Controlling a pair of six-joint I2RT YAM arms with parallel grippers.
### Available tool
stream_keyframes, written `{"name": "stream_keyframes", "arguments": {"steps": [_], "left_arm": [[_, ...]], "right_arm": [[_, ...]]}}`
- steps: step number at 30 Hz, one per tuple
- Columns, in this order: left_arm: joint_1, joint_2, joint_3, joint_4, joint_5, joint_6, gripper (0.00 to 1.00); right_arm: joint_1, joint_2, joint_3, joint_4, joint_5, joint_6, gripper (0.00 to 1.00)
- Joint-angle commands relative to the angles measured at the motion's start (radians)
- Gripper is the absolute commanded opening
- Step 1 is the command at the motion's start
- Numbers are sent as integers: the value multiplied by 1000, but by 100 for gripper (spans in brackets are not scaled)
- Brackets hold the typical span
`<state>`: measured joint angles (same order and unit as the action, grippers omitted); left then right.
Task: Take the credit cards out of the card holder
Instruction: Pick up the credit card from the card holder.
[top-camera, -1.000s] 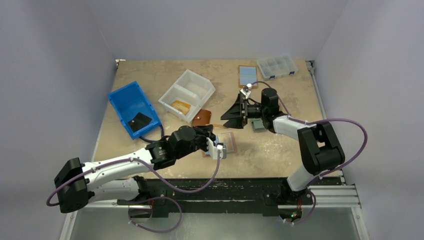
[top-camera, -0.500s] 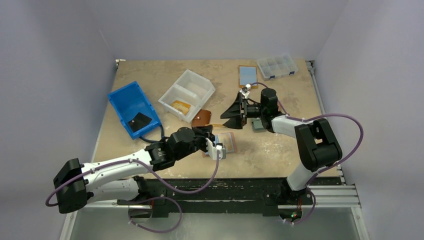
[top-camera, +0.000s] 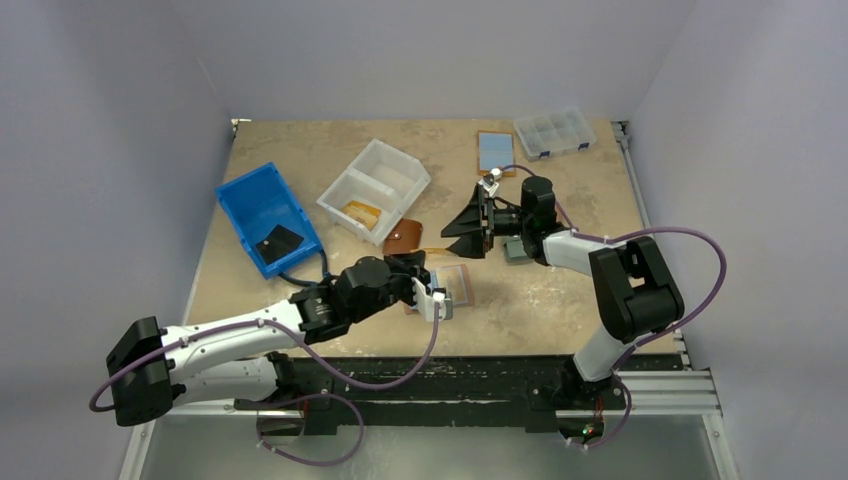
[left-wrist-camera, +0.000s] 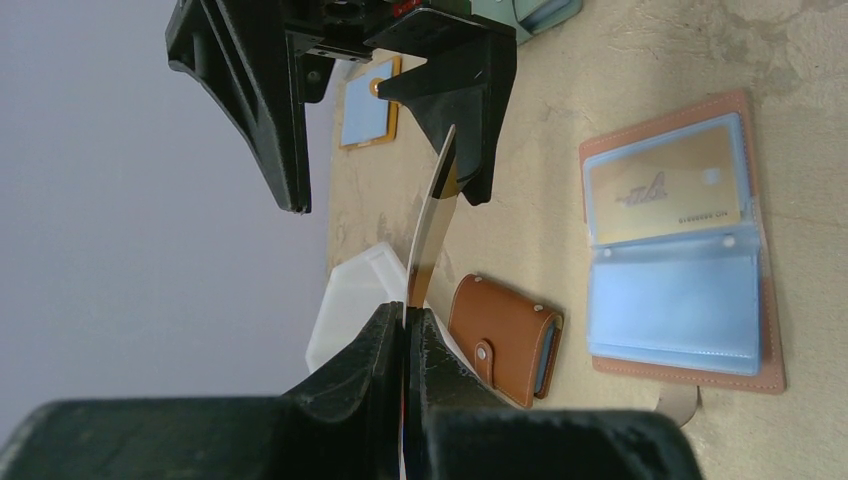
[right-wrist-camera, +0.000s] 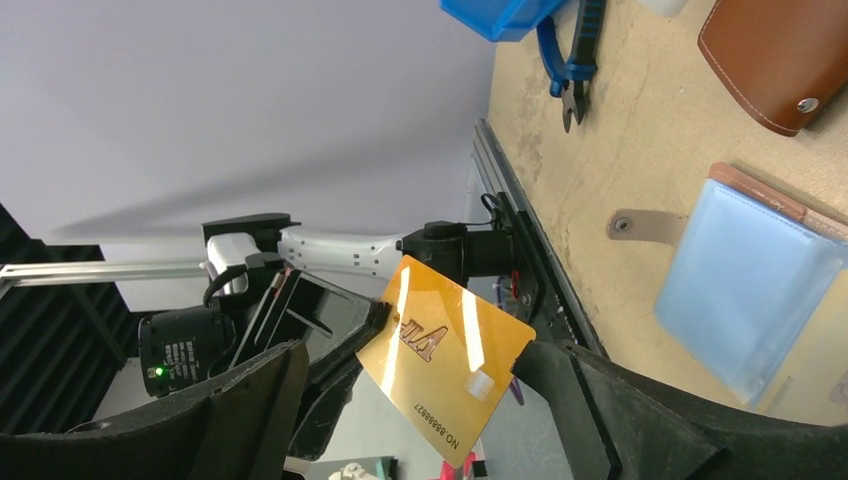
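**Step in hand:** one extracted card is passing from arm to arm.

The left fingers (left-wrist-camera: 375, 355) are pressing together on one end of a gold card (right-wrist-camera: 445, 370). They are holding it on edge, clear of the surface (left-wrist-camera: 650, 60).

Just beside the left fingers and below them, the holder (left-wrist-camera: 672, 305) is lying open on the surface. One pocket is showing a second card (left-wrist-camera: 665, 195), also gold. The blue pocket next to it is looking empty.

Beyond the holder, the right fingers (right-wrist-camera: 620, 420) are standing fully spread. The held card's free end is projecting into the gap between them. In the left wrist view, the card's tip is lying just beside one right finger and well apart from the other. Contact cannot be confirmed.

**Next move (judgement):**
- The right fingers are needing to close on the free end, pads flat against the card's two faces.
- The left fingers should be releasing only after that grip is made, since an early release is risking a drop.

**Progress (judgement):** the task is standing part done, with the second card sitting in its pocket.
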<state>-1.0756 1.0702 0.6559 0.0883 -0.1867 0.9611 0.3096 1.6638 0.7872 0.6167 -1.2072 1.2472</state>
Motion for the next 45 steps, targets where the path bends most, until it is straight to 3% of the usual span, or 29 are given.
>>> {"name": "stream_keyframes", "arguments": {"steps": [1, 12, 23, 26, 31, 33, 36, 38, 40, 45], "left_arm": [[-15, -33, 22, 50, -28, -11, 0], [-21, -92, 11, -4, -53, -27, 0], [-30, -8, 23, 89, -31, -6, 0], [-30, 19, 34, 98, -38, 2, 0], [-30, 24, 30, 95, -42, -3, 0], [-30, 24, 28, 85, -38, -6, 0], [-30, 23, 34, 65, -24, -20, 0], [-30, 27, 39, 49, -15, -38, 1], [-30, 31, 44, 38, -16, -82, 13], [-27, 22, 94, -48, -73, -357, 63]], "right_arm": [[6, 2, 19, 63, -33, 33, 99], [-60, -20, 12, 87, -32, 49, 99], [-14, -22, 9, 83, -20, 51, 99], [13, -19, 11, 80, -25, 51, 95], [20, -15, 12, 106, -41, 64, 71], [19, -16, -1, 154, -36, 85, 50], [19, -12, -9, 183, -22, 80, 4], [19, -8, -3, 184, -19, 62, 0], [18, -6, 4, 178, -17, 49, 0], [19, 28, 35, 239, -34, 28, 0]]}}
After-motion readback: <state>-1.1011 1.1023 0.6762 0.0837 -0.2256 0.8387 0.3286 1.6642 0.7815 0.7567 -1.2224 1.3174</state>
